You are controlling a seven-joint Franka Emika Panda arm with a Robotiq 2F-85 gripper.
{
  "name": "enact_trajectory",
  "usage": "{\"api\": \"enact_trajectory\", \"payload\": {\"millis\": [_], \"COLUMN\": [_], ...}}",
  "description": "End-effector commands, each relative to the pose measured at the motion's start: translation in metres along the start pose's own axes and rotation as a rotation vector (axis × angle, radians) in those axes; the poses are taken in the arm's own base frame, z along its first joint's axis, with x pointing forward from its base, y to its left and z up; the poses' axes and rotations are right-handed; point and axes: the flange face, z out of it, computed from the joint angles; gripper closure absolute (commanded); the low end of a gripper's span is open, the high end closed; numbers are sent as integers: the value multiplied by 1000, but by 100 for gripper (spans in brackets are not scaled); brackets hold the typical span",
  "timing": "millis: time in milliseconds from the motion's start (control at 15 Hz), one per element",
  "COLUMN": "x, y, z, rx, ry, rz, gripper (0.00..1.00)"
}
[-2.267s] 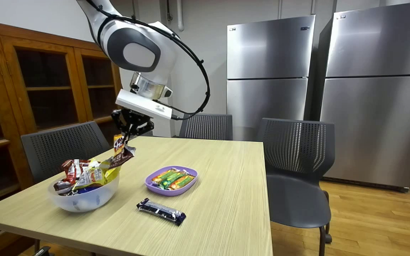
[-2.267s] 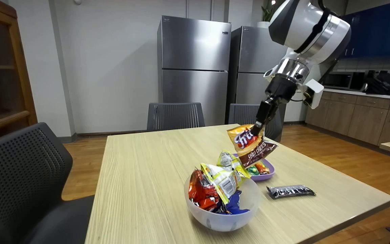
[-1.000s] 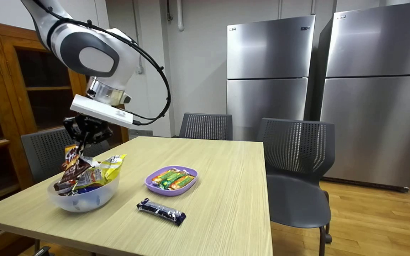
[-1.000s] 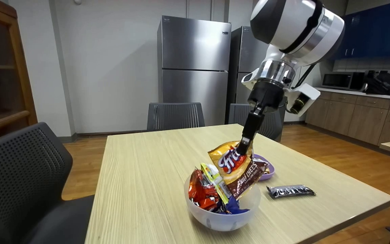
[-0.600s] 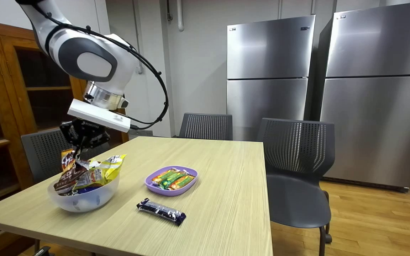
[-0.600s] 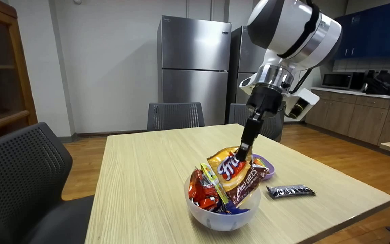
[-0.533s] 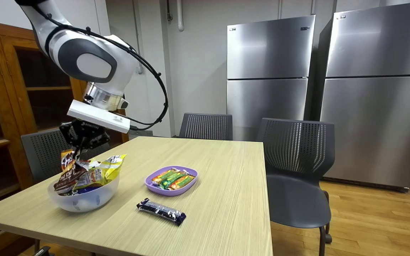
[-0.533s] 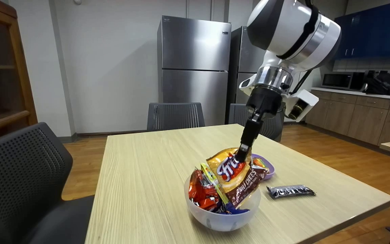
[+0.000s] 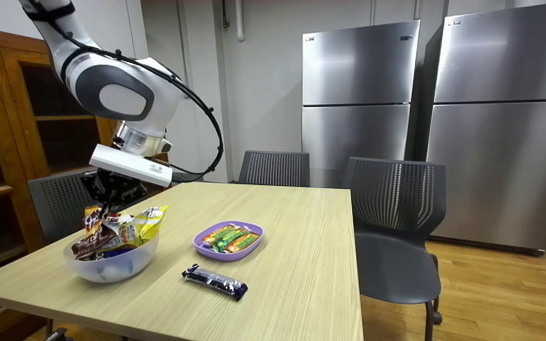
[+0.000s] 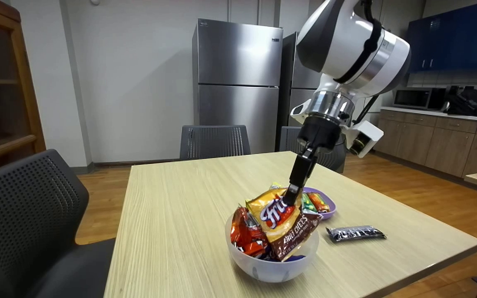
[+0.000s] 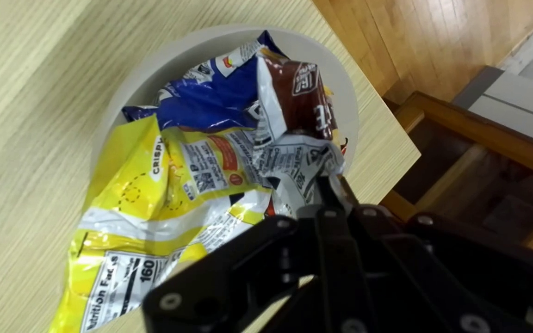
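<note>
My gripper [image 10: 290,199] is shut on an orange and brown chip bag [image 10: 273,221], pinching it near its upper part. The bag hangs tilted with its lower end inside a frosted white bowl [image 10: 271,271], against the other bags. In the wrist view the fingertips [image 11: 326,192] press into the bag's silver-white back, and its brown end [image 11: 299,95] leans over a blue bag [image 11: 215,99]. A yellow bag [image 11: 132,194] sticks out over the bowl's rim. A red bag [image 10: 246,236] lies at the bowl's side in an exterior view. The bowl's bottom is hidden.
A purple tray [image 9: 228,258] with several green and orange wrapped snacks stands beside the bowl on the wooden table [image 9: 296,274]. A dark wrapped bar [image 9: 214,282] lies in front of the tray. Grey chairs [image 9: 396,203] stand around the table.
My gripper has carried the chip bag from above the bowl's tray side to over the bowl and lowered it. The bag now reaches down among the other bags, still held.
</note>
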Motion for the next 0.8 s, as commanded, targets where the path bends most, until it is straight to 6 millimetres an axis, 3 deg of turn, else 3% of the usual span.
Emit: {"api": "enact_trajectory", "payload": {"millis": [0,600,667,733], "x": [7,9,8,8], "y": [2,5,5,5], "z": [3,7,7,5], "rx": [-10,-20,-20,-21], "ry": [30,34,29,30], "rz": [-15,-8,-4,-5], "gripper": [100,100,74,72]}}
